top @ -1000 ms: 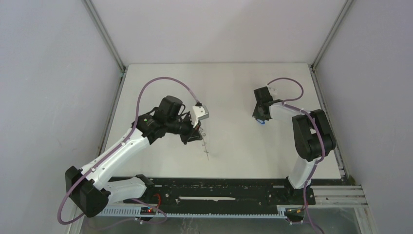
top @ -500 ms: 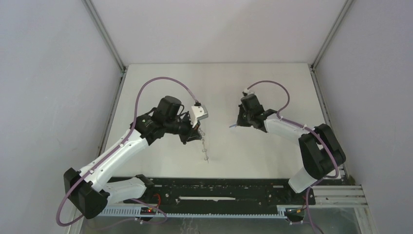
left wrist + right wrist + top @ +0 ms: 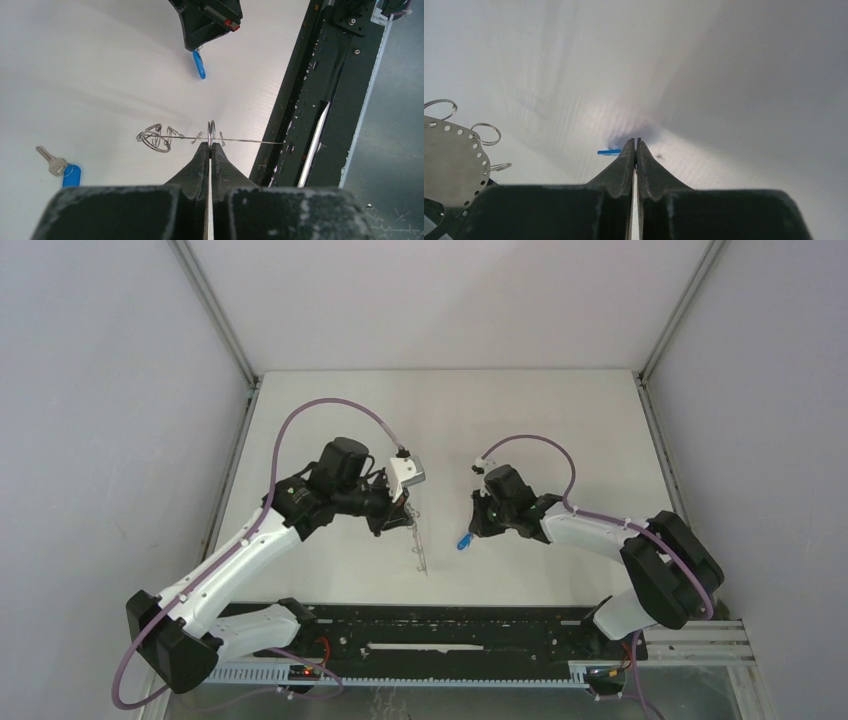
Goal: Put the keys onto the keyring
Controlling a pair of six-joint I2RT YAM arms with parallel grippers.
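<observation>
My left gripper (image 3: 405, 518) (image 3: 210, 145) is shut on the keyring (image 3: 165, 138), a thin grey metal disc with wire loops round its rim. I hold it above the table, edge-on in the top view (image 3: 421, 546). Its holed rim shows in the right wrist view (image 3: 451, 160). My right gripper (image 3: 474, 530) (image 3: 635, 142) is shut on one key, and its blue tag (image 3: 464, 541) (image 3: 199, 64) (image 3: 609, 152) dangles below the tips, a short way right of the keyring. The other key (image 3: 50, 158), with its blue tag (image 3: 71, 175), lies flat on the table.
The white table (image 3: 560, 430) has walls at the back and both sides. The black rail (image 3: 450, 625) (image 3: 325, 100) with the arm bases runs along the near edge, close in front of the keyring.
My right arm has swung left and nearer, carrying the blue-tagged key from the right side to just beside the keyring. My left arm has barely moved.
</observation>
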